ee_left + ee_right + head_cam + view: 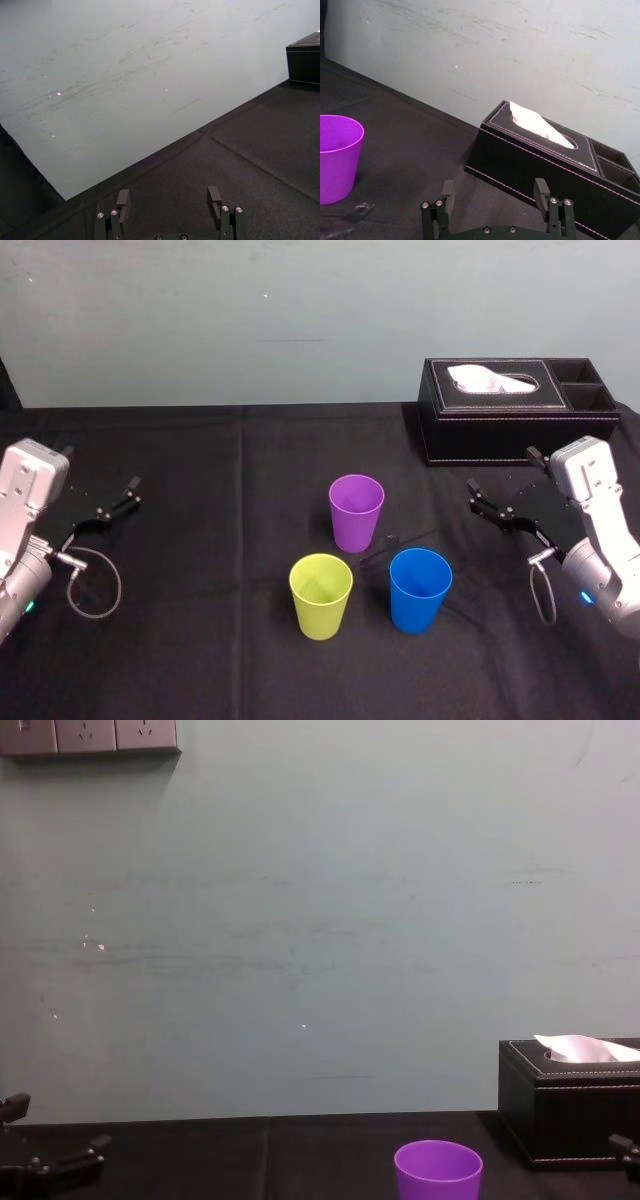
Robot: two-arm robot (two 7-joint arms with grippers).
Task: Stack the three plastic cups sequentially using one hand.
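Purple cup [356, 512], yellow-green cup [321, 595], blue cup [420, 588]: tapered, upright, unstacked. Left gripper [169, 193], right gripper [493, 185]: fingers apart.

We see a black tissue box [500, 430] standing at the far right of a table draped in black cloth [200, 640], a white tissue [490, 380] rising from its slot and two open compartments [590, 396] at its right end. Behind, we note a pale wall [250, 320] bearing a row of sockets [90, 735].
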